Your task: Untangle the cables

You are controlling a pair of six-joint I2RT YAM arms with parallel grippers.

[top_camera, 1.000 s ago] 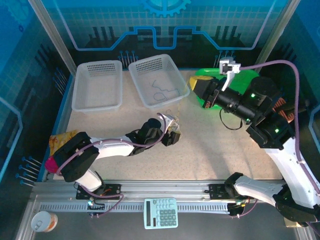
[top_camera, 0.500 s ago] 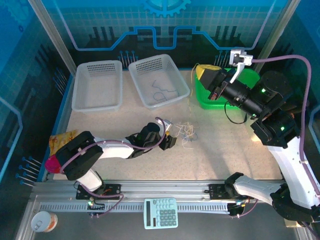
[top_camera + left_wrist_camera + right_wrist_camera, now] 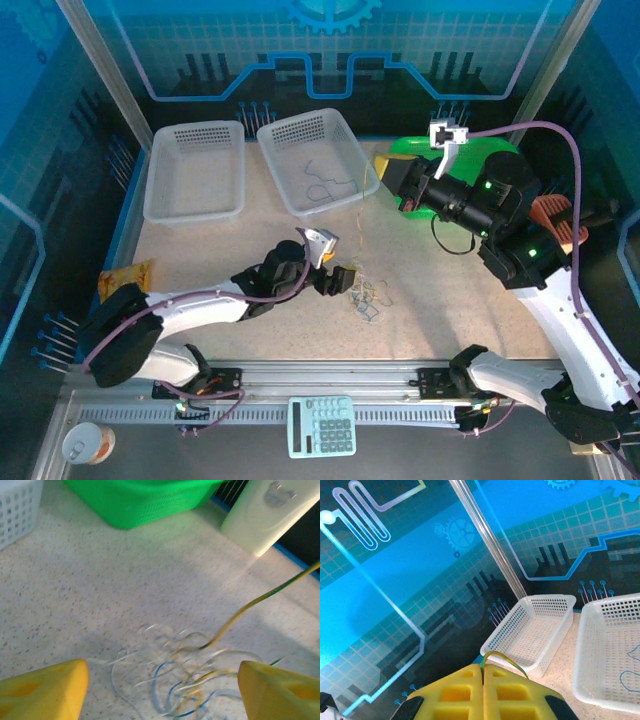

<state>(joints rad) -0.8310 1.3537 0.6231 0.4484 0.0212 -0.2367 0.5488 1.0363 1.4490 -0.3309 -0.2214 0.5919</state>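
Between the spread pads (image 3: 45, 690) of the left pincer (image 3: 162, 680), flat on the table (image 3: 75, 590), lies the tangle of cables (image 3: 362, 296) — whitish, tan-yellow and blue-grey, one loose clump. The left side grips nothing. The right pincer (image 3: 483, 672) is pressed together on one yellow-green strand (image 3: 250, 604). That strand loops out at the pad seam. From the left wrist it leaves the clump's middle and climbs off the table, up and to the right of the left pincer, nearly straight.

My read: mid-extraction, one strand being drawn out, the rest unsorted.

To do it well, drop the left pincer onto the clump and close on the bulk, on the side away from where the strand exits. Don't catch the yellow-green one between the pads or you fight the right arm. Pull with the right pincer along the strand's own line, away from the left pincer, slowly — curly cords snag each other. If the whole clump lifts, stop and re-pin lower.

Likely drop spot is the white basket (image 3: 340, 135) beyond the left pincer, which holds a lone cable (image 3: 322, 186). The green basket (image 3: 145, 500) sits past the clump, near the right pincer, so keep the strand off its rim.
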